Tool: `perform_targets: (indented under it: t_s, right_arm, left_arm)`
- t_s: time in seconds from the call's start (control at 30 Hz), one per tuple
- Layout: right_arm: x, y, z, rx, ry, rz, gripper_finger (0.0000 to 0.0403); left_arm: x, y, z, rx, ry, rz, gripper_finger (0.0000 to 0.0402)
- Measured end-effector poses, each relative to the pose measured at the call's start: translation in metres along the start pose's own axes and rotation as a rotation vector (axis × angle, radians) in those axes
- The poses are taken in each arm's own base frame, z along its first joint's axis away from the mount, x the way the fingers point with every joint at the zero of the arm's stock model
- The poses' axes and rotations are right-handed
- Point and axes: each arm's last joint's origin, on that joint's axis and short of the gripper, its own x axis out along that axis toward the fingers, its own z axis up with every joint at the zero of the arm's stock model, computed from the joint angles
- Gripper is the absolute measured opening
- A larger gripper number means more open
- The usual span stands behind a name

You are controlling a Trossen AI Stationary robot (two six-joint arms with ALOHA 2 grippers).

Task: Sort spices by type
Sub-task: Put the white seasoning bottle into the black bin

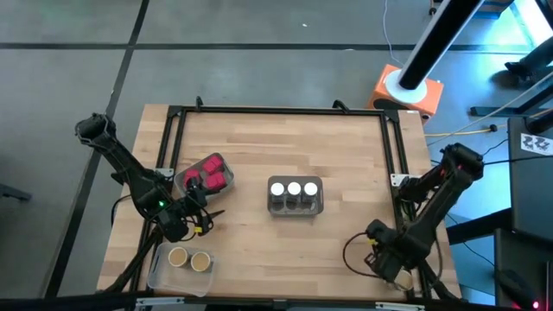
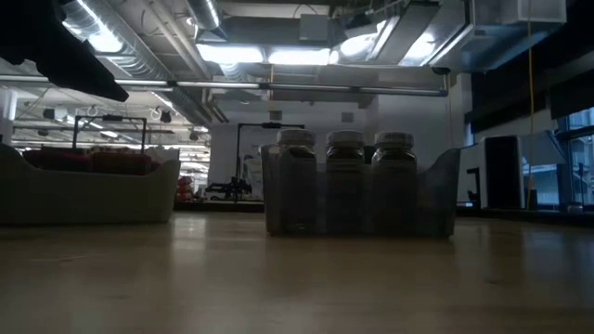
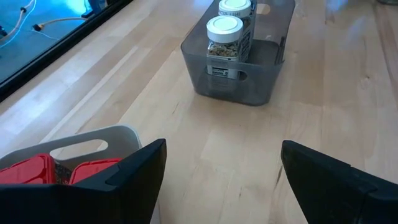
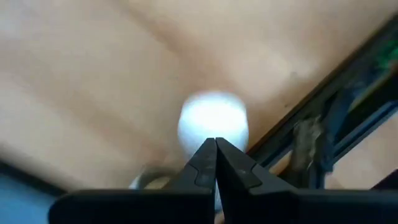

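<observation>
A pale wooden desk [image 1: 259, 233] with a black frame stands on grey floor, ceiling lights beyond. Mid-desk, a clear tray [image 1: 295, 206] holds three white-lidded jars [image 1: 294, 188]. Near the left edge, red packets [image 1: 212, 173] fill another tray; tan-lidded jars [image 1: 189, 258] sit at the front-left corner. The left gripper [image 1: 192, 220] hangs spread and empty between those two. The right gripper [image 4: 216, 146] is pressed together at the front-right corner.

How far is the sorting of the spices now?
Mostly done: three white-lid jars share the middle tray, red packets fill the left tray, two tan-lid jars sit in the near tray. Nothing is held: left gripper open, right gripper shut. A third tan-lid jar is at the front-right corner.
</observation>
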Motion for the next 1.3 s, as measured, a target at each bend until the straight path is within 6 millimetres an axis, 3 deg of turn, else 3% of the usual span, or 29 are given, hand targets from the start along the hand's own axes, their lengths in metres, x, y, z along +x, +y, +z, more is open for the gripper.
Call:
perform_targets:
  t_s: [0.3,0.63,0.73,1.07,1.3]
  right_arm:
    - [-0.009,0.003,0.025,-0.039,0.003,0.024,0.0009]
    - [-0.004,0.009,0.022,0.045,0.091,0.077,0.0020]
    - [0.006,0.009,0.022,0.040,0.120,0.090,0.0058]
    - [0.031,0.000,0.024,0.044,0.175,0.034,0.0263]
    - [0.053,-0.005,0.025,0.030,0.230,0.035,0.0323]
  left_arm:
    - [0.000,0.000,0.000,0.000,0.000,0.000,0.0301]
    - [0.000,0.000,0.000,-0.001,0.001,0.000,0.0301]
    - [0.000,0.000,0.000,-0.001,0.001,0.000,0.0301]
    - [0.002,0.002,-0.006,-0.008,0.009,0.008,0.0301]
    - [0.002,0.002,-0.006,-0.011,0.008,0.008,0.0301]
